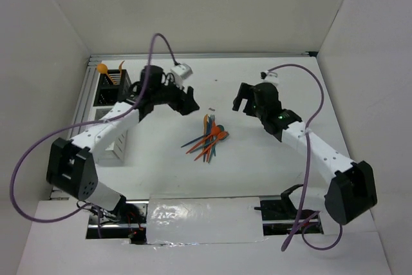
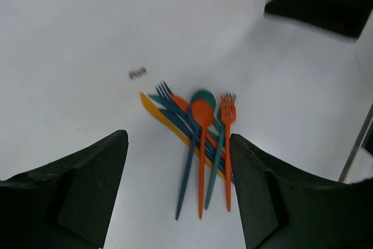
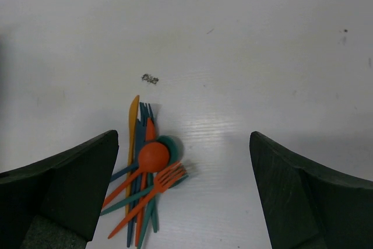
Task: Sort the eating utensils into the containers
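Note:
The eating utensils (image 1: 209,138) lie in a loose pile on the white table: orange, dark blue and teal spoons, forks and knives, plus a yellow-orange knife. My left gripper (image 1: 188,104) hovers up-left of the pile, open and empty. In the left wrist view (image 2: 178,202) the pile (image 2: 198,138) lies between and beyond the fingers. My right gripper (image 1: 239,102) hovers up-right of the pile, open and empty. In the right wrist view (image 3: 186,202) the pile (image 3: 145,170) lies by the left finger (image 3: 64,190). The containers stand at the far left: a black slatted bin (image 1: 111,88) holding orange utensils, and white bins (image 1: 119,141).
White walls close in the table on three sides. A small dark speck (image 1: 213,109) lies on the table just beyond the pile. Purple cables loop over both arms. The right arm's dark body (image 2: 326,4) shows at the top right of the left wrist view.

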{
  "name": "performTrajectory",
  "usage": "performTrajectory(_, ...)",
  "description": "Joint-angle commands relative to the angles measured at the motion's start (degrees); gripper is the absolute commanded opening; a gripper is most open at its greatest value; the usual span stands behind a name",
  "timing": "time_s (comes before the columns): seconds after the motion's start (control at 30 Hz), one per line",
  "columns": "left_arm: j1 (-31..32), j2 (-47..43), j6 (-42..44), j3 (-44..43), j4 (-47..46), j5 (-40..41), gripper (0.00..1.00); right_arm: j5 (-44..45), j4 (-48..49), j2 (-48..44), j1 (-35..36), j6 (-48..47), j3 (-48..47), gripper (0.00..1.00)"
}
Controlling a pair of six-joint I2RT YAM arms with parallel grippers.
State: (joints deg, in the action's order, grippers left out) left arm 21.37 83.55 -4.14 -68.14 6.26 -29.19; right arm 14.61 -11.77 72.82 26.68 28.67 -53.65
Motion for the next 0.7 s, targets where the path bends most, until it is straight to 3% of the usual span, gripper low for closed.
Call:
performTrajectory(0.0, 5.78, 3.89, 5.61, 0.2, 7.87, 2.31, 0.81, 0.95, -2.55, -4.69, -2.84, 2.27, 2.93, 1.0)
performTrajectory(0.33, 3.77, 8.12, 14.77, 7.49, 4.03, -2.36, 0.72, -1.69, 1.83, -13.58, -6.64, -0.8, 6.71, 1.0)
performTrajectory(0.67, 8.52, 13.65, 15.04, 12.15, 0.68, 5.46, 0.61, -2.83, 2.54, -10.5, -8.75, -2.65, 4.96, 1.0)
